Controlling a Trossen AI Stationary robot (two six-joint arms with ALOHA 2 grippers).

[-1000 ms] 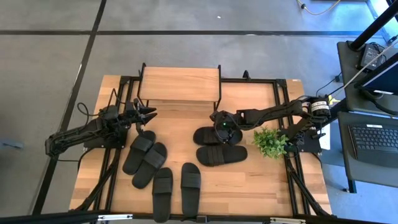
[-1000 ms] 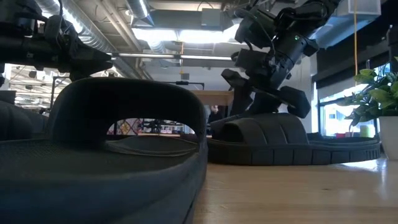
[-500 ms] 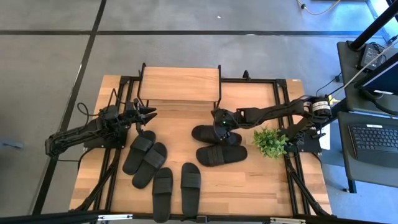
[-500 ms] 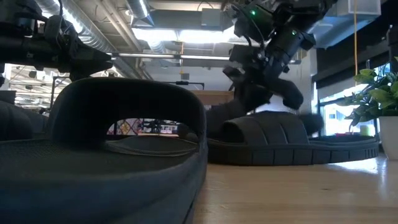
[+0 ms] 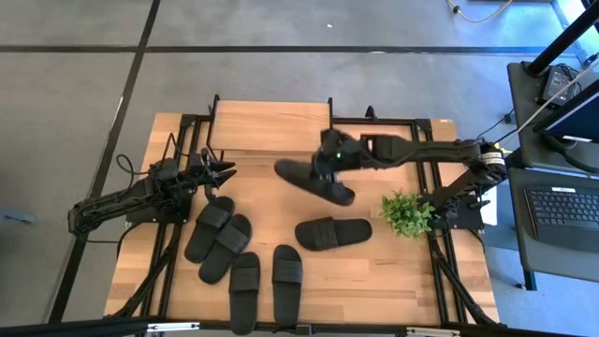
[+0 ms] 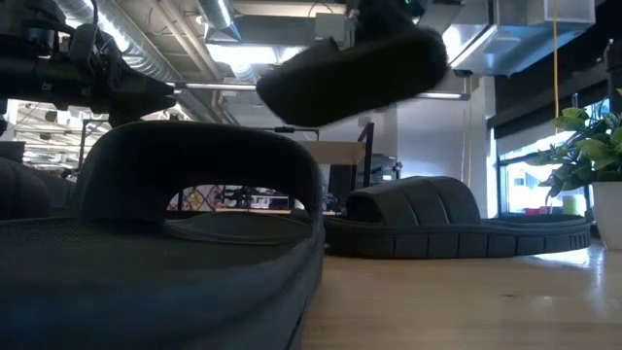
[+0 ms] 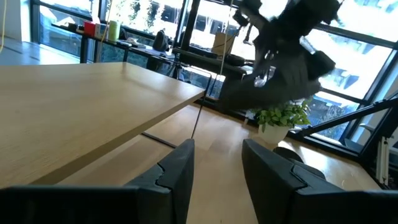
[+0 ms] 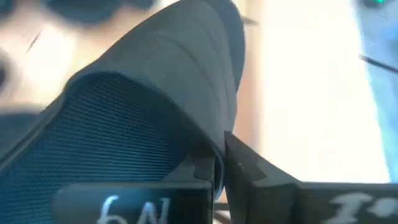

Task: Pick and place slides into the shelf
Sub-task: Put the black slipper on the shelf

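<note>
Ribbed slide strap (image 8: pixel 155 81) (blurred, apparently) in claw (image 8: pixel 219 165)

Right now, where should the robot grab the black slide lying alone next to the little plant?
Best guess: pinch the wide ribbed strap of the black slide sandal from straight above. The strap arches up off the flat sole, and the slide lies flat and apart from the green potted plant.

The shelf (image 5: pixel 270 124) stands at the worktop's (image 5: pixel 374 281) far edge, four slides (image 5: pixel 241 257) near-left, a plant (image 5: pixel 405 214) right.

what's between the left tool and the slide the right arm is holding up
Only bare tabletop. In the high view, nothing lies between the left tool and the lifted slide, gripped by the right tool.
</note>
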